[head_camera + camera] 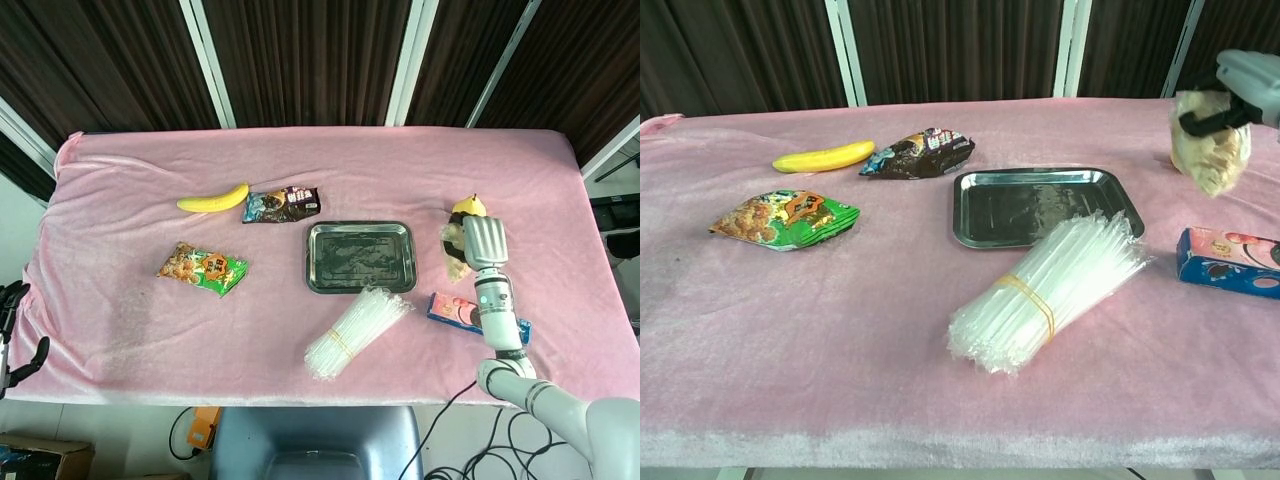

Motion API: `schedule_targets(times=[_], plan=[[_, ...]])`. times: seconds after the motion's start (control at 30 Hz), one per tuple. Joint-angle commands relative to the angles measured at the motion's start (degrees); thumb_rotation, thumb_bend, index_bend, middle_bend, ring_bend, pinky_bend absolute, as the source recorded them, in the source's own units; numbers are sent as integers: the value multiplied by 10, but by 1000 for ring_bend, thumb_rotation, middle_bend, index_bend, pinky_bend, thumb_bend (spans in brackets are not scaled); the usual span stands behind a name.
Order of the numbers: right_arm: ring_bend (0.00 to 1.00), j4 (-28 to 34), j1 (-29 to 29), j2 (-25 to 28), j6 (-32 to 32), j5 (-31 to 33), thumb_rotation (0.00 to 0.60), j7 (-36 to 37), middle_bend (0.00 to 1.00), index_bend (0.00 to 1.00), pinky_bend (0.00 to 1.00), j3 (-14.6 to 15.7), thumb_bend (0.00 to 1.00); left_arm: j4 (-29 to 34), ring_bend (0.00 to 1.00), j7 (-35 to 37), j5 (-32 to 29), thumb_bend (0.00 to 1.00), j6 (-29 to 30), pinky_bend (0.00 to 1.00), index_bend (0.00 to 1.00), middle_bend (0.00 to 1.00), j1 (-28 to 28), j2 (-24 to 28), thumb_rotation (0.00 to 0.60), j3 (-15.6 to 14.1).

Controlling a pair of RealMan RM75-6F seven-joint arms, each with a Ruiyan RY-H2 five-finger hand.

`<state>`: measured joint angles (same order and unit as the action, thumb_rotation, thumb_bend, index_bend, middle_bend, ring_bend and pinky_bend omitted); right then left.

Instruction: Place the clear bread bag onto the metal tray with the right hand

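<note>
Bread bag (1208,150) is off the table, pinched in the right hand (1246,92) and hanging clear above the cloth, to the right of the metal tray (1045,205) and well apart from it; the chest view shows the fingers wrapped over the bag's top with the rest dangling below. From the head view the right hand (480,243) sits over the bag (456,245), partly covering the pear (466,206) behind it. Judged progress: pick-up done, lift done; carry across to the tray and release are left. Tray lies bare, nothing on it, so no part of the placing is done yet. The straw bundle (1050,290) leans over the tray's near right corner, which may crowd the drop spot. Left hand (12,330) shows only at the lower left edge of the head view, raised above the table's left edge, fingers seemingly spread and nothing in them. Count on the pink tablecloth (840,330): one banana (823,157), one dark snack packet (917,153), one green snack packet (786,219), one metal tray, one banded bundle of clear straws, one pear, one cookie box (1230,262), one bread bag (aloft). Two hands, one loaded.
</note>
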<state>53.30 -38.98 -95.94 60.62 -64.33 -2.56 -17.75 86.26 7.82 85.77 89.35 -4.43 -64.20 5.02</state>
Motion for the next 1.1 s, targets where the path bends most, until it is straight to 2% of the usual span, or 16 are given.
schedule_targets(times=[0.03, 0.07, 0.13, 0.17, 0.23, 0.33, 0.43, 0.5, 0.63, 0.7, 0.8, 0.87, 0.97, 1.1], plan=[[639, 43, -24, -13, 47, -48, 600, 73, 642, 860, 689, -39, 929, 0, 58, 0, 0, 413, -1, 343, 105, 81, 0, 0, 600, 0], [632, 41, -31, -17, 47, -54, 600, 80, 641, 848, 689, -41, 929, 0, 58, 0, 0, 413, -1, 344, 104, 81, -1, 0, 600, 0], [569, 40, -52, -26, 32, -67, 600, 92, 613, 758, 663, -39, 903, -1, 58, 0, 0, 413, -2, 344, 104, 81, -1, 0, 600, 0], [489, 40, -58, -27, 23, -73, 600, 97, 552, 652, 613, -35, 845, -1, 58, 0, 1, 413, -2, 343, 104, 81, -1, 0, 600, 0], [276, 41, -67, -29, 7, -81, 600, 102, 345, 392, 436, -27, 642, -2, 58, 0, 1, 412, -4, 343, 104, 81, -2, 0, 600, -2], [64, 37, -68, -33, 14, -93, 600, 103, 125, 151, 259, -18, 441, -3, 58, 1, 2, 412, -6, 343, 104, 81, -2, 0, 600, -2], [0, 27, -62, -34, 33, -108, 600, 101, 3, 10, 177, -8, 286, -3, 58, 4, 2, 413, -3, 343, 104, 82, -1, 1, 600, -2], [0, 36, -53, -23, 50, -121, 600, 112, 0, 0, 147, -1, 218, -3, 58, 5, 2, 413, 0, 344, 104, 82, 0, 1, 600, -2], [0, 82, -16, 21, 105, -145, 600, 124, 0, 0, 139, 11, 196, -2, 58, 2, 3, 412, -1, 344, 104, 81, 0, 0, 600, -2], [0, 123, 10, 53, 122, -141, 600, 113, 0, 0, 138, 17, 197, -1, 58, 1, 4, 413, -2, 343, 105, 81, -1, 0, 600, -3], [0, 224, 68, 135, 124, -105, 600, 67, 0, 0, 139, 34, 196, 0, 58, -2, 6, 413, -1, 343, 105, 82, -1, 0, 600, -3], [0, 270, 97, 175, 126, -83, 600, 45, 0, 0, 140, 44, 196, 0, 58, -3, 5, 412, -1, 343, 105, 82, -1, 0, 600, -3], [0, 297, 138, 219, 115, -59, 600, 33, 0, 0, 140, 71, 196, 2, 58, -7, 3, 412, -3, 344, 104, 81, -2, -1, 600, -3], [0, 285, 168, 234, 99, -45, 600, 47, 0, 0, 140, 96, 196, 4, 58, -16, 1, 413, -7, 343, 105, 81, -4, -3, 600, -2]])
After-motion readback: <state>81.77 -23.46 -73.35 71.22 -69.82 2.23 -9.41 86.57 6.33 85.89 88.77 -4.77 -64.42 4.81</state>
